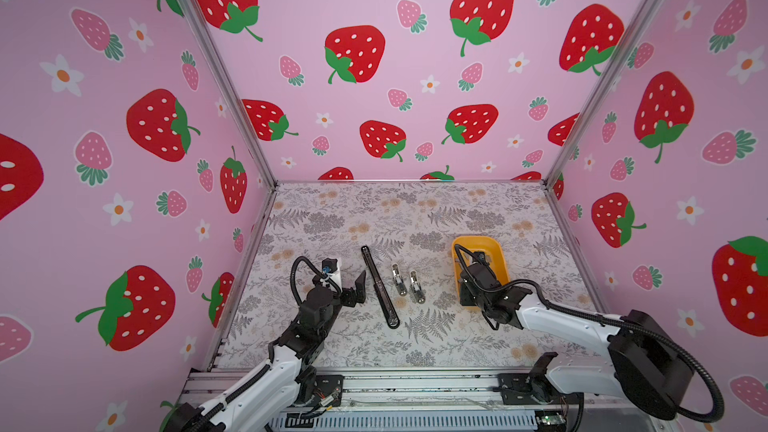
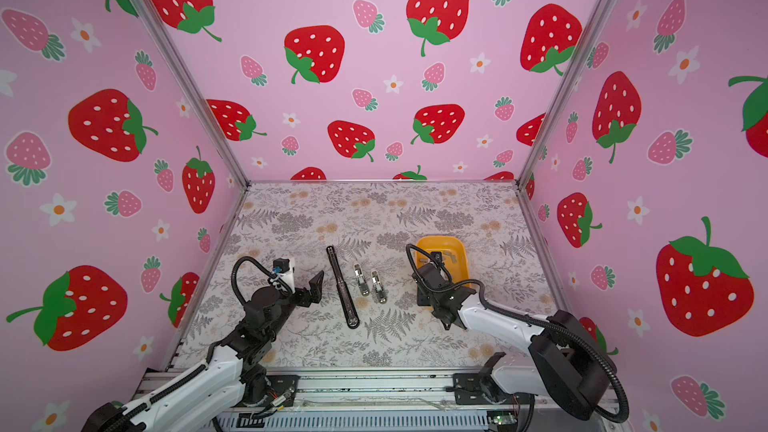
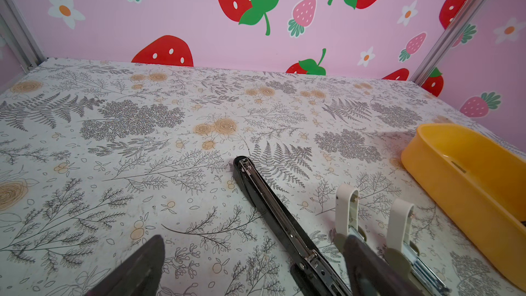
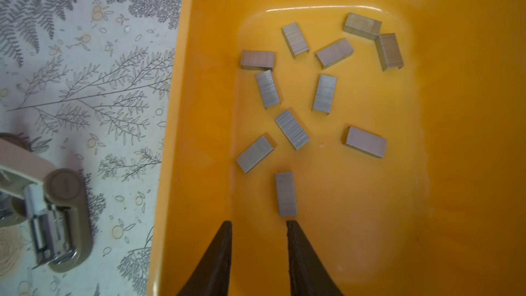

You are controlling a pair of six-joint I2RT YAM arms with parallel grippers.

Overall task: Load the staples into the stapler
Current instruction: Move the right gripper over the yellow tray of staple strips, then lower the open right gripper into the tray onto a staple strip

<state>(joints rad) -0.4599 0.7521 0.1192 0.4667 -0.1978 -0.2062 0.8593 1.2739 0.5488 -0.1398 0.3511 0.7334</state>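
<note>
Several grey staples (image 4: pixel 292 129) lie scattered on the floor of a yellow tray (image 4: pixel 199 81). My right gripper (image 4: pixel 259 223) hangs inside the tray, open, its jaws partly apart with only bare tray floor between them. The nearest strip (image 4: pixel 286 194) lies just beyond one fingertip. A long black stapler (image 1: pixel 380 286) lies opened flat at mid-table. Two small beige staplers (image 1: pixel 398 280) (image 1: pixel 416 286) lie opened right of it. My left gripper (image 1: pixel 347 276) stands wide open and empty, just left of the black stapler (image 3: pixel 264 195).
The yellow tray (image 1: pixel 473 239) sits at the right of the floral mat, near the right wall. Strawberry-patterned walls enclose three sides. A metal rail (image 1: pixel 415 384) runs along the front edge. One beige stapler (image 4: pixel 57 209) lies close beside the tray.
</note>
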